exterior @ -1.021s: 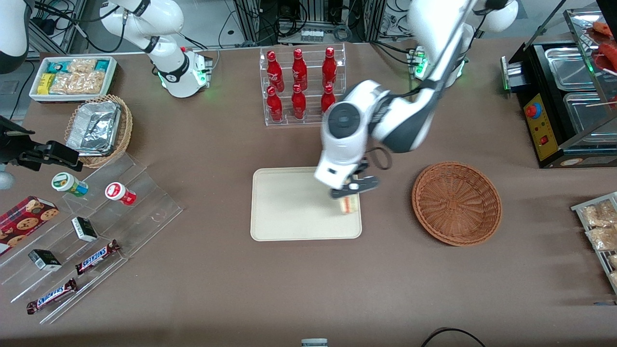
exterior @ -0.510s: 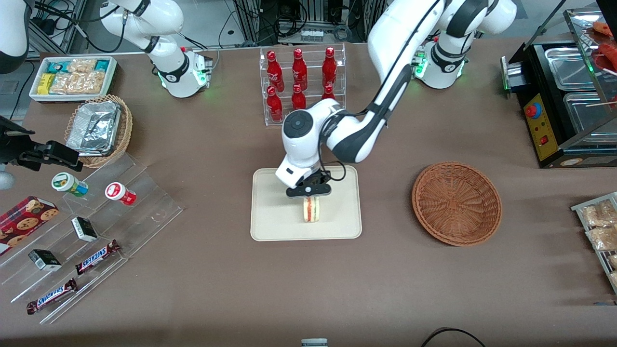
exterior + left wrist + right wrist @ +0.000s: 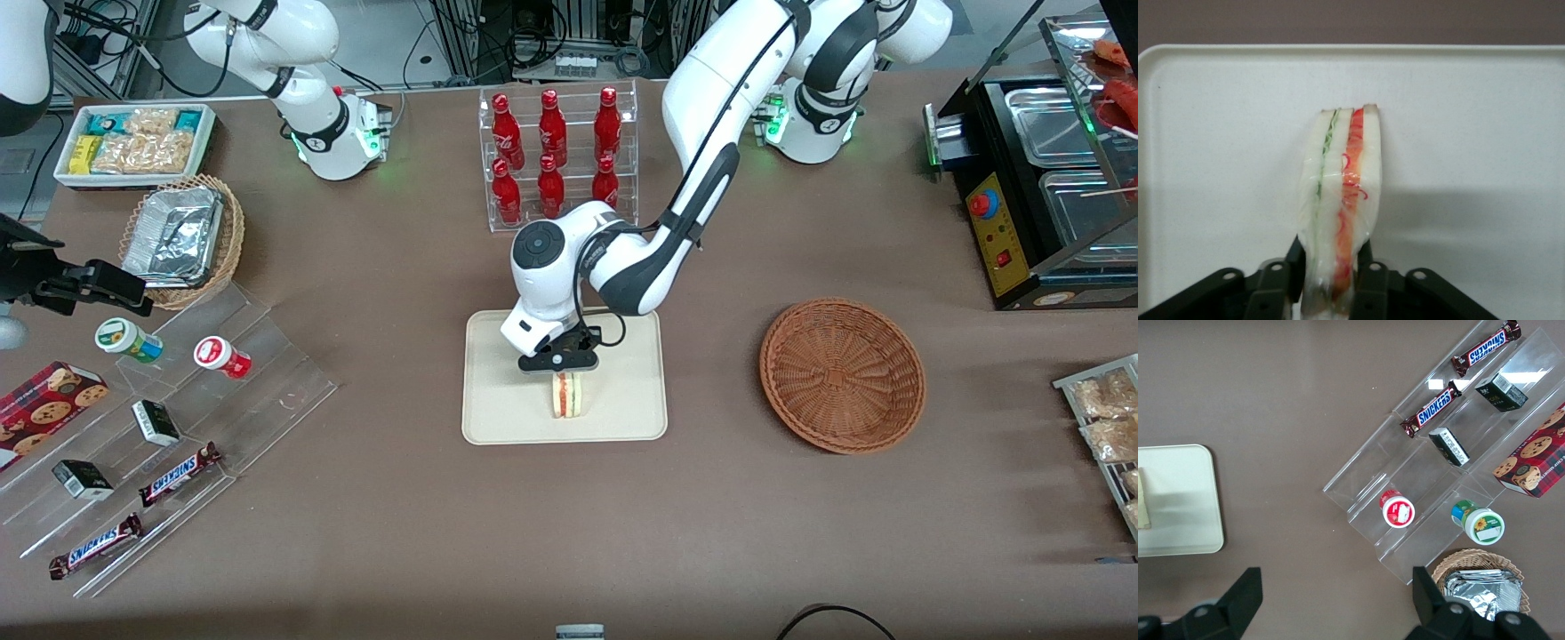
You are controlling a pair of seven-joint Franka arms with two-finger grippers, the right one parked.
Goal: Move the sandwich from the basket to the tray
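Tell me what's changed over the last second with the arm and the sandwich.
The gripper, still shut on the sandwich, carried it from the tray edge nearest the basket toward the tray's middle, and the arm swung along with it toward the parked arm's end. The sandwich is now over the tray with its cut edge toward the front camera; whether it touches the tray surface is unclear. The basket stayed empty and the tray did not move.

Sandwich [image 3: 568, 396]: wedge of pale bread, red and green filling along the cut edge, standing on edge over the tray [image 3: 507, 391], pinched between the claw [image 3: 560, 362] fingers [image 3: 1297, 263]; contact with the tray surface unclear. Tray: flat cream rectangle, rounded corners, low rim, flat on the desk. Basket [image 3: 842, 374]: round reddish-brown wicker, beside the tray toward the working arm's end.
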